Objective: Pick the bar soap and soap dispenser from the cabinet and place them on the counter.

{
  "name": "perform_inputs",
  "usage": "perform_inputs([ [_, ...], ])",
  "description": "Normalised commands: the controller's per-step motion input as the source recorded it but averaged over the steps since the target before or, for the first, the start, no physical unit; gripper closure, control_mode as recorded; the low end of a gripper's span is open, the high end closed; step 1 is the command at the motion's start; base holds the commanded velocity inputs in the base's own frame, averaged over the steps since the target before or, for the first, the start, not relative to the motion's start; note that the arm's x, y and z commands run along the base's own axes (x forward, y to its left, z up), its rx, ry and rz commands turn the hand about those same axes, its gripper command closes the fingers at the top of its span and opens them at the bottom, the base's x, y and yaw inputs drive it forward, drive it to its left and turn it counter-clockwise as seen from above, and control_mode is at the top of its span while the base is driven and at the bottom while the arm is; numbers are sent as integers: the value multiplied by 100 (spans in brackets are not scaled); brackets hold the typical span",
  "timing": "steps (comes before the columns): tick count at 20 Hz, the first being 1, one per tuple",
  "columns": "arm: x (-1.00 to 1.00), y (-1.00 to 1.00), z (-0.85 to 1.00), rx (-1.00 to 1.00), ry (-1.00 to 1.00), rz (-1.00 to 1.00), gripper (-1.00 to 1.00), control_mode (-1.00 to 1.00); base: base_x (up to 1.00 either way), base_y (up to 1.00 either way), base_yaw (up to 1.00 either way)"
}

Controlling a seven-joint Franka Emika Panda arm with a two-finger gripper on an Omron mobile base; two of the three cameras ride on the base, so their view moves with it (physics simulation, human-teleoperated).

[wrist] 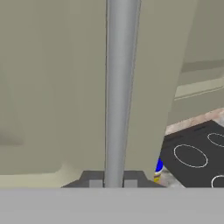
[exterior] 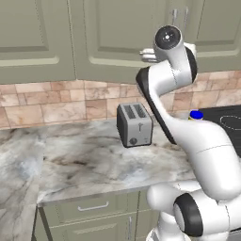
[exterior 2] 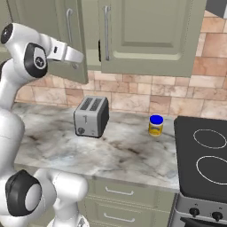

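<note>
1. The task looks like it is at its first step: opening the olive-green wall cabinet [exterior 2: 150,40] with panelled doors. One door is swung partly out.
2. The tool [wrist: 113,181] is closed tight on the long silver bar handle [wrist: 118,87] of that door.
3. The grey-beige marbled stone worktop [exterior: 80,160] has a silver toaster [exterior 2: 91,116] and a yellow jar with a blue lid [exterior 2: 155,125] on it, but no soap.
4. The bar soap and the soap dispenser are probably inside the cabinet, behind the door the tool holds; the gap is too dark to tell.
5. Both soaps are left to pick and place.
</note>
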Motion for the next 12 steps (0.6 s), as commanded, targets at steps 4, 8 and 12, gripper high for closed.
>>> perform_inputs([
  [4,-63,30,-5,0,-8,-22,100,-100,0,0,0],
  [8,-61,33,-3,0,-6,-22,100,-100,0,0,0],
  [12,-60,37,0,0,-2,-22,100,-100,0,0,0],
])
